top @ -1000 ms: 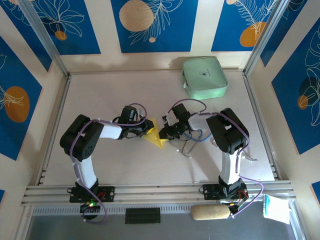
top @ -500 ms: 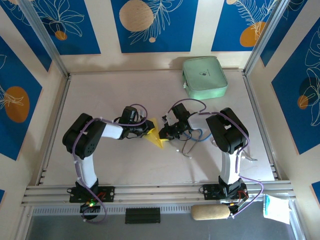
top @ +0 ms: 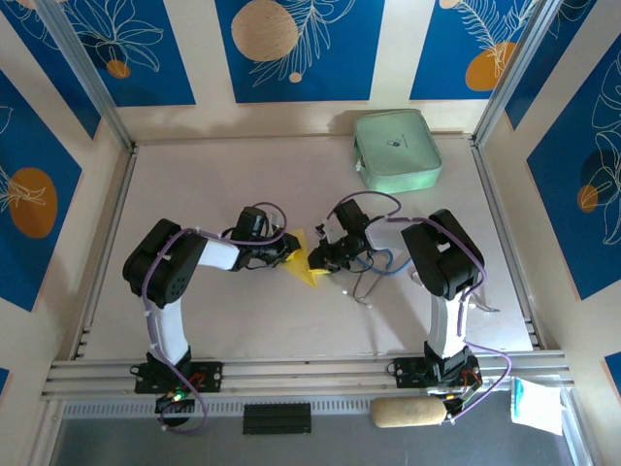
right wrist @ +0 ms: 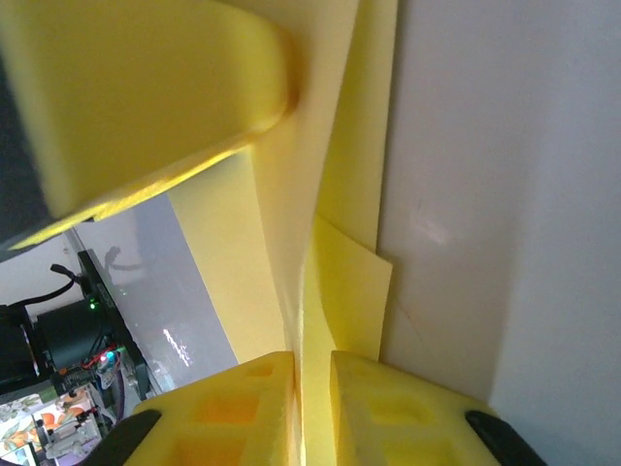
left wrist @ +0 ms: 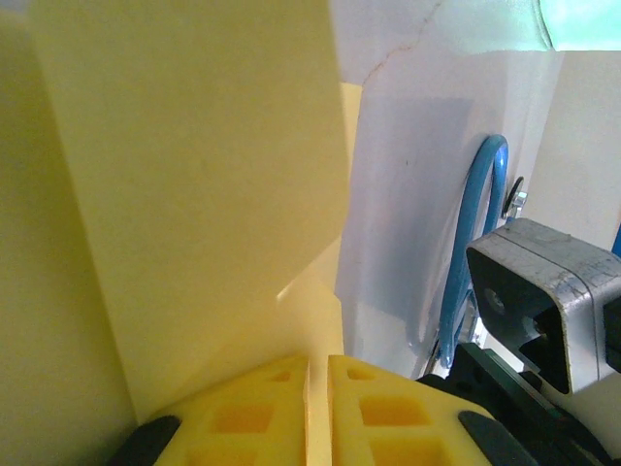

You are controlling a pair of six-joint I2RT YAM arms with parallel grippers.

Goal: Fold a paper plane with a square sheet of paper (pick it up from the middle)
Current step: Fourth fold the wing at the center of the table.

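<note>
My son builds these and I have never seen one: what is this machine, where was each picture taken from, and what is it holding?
It is a pair of small robot arms, the left arm and the right arm, bolted at the near edge of a pale table. The wide picture looks down from above and behind them. The other two come from a camera on each wrist, so the yellow padded fingers at the bottom are the arm's own. Between the arms is a folded piece of plain yellow paper. The left pincer is slightly open around it. The right pincer has the paper's edge between its pads, but whether it grips cannot be told. Also there: a mint-green rounded case at the back and a blue stethoscope beside the right arm.
</note>
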